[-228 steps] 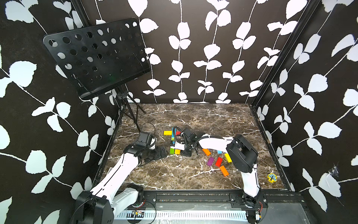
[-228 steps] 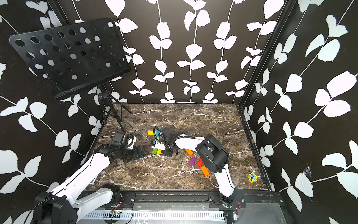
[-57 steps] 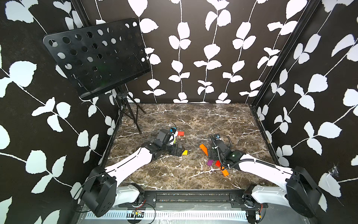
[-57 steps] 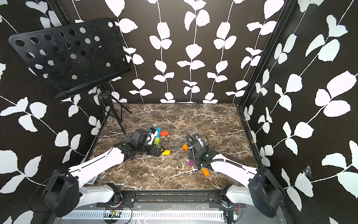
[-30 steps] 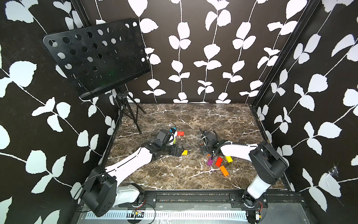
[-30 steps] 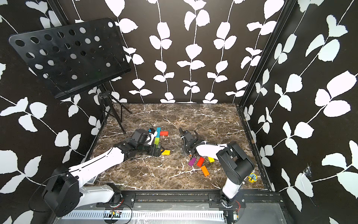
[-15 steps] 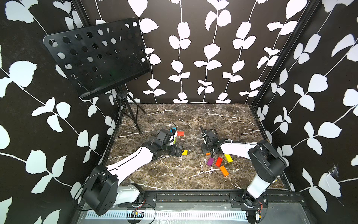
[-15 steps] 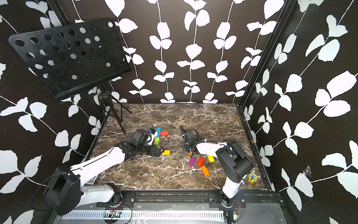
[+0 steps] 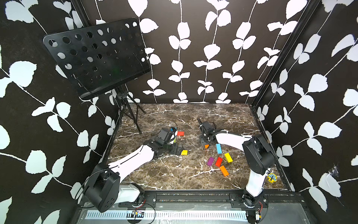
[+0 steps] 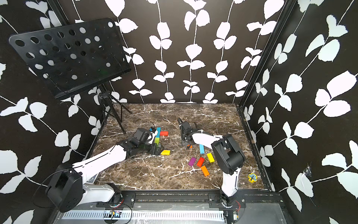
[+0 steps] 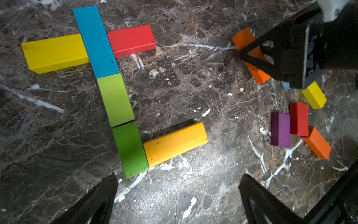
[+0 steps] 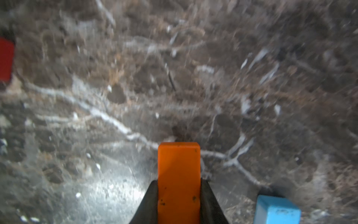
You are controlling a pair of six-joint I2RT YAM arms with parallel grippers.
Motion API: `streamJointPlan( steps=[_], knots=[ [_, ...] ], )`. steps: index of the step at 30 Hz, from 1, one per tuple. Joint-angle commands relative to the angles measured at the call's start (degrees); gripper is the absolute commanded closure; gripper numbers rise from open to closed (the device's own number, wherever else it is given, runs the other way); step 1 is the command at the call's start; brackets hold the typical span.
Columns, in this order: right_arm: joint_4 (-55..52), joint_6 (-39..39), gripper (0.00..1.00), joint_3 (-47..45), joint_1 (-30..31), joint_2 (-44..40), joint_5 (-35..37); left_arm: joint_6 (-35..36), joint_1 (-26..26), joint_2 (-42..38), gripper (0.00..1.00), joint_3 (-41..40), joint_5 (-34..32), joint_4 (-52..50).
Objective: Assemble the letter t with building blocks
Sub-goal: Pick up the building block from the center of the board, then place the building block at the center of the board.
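While the right gripper (image 12: 179,187) clamped the orange block (image 12: 179,164) — left gripper (image 11: 178,180) wide, empty — lifting risked clipping the blue block (image 12: 277,210) beside it.

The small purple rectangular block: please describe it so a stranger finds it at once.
On the brown marble tabletop, find the loose blocks beside the right arm. The purple block lies at the group's edge nearest the left arm, beside a red block. It alone is purple.

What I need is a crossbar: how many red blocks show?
2. One red rectangular block abuts the blue bar; a second red block lies beside the purple block. More may be hidden.
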Motion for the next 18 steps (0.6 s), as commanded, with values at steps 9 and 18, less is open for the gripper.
streamJointPlan(
  steps=[9, 18],
  knots=[
    [-4.08, 2.86, 0.79, 10.79, -3.11, 7.30, 1.78, 0.73, 1.71, 0.42, 0.01, 4.89, 0.77, -2.03],
    [-4.68, 3.66, 0.79, 13.81, -4.40, 10.78, 0.71, 0.82, 2.51, 1.46, 0.01, 5.51, 1.57, -1.89]
  ],
)
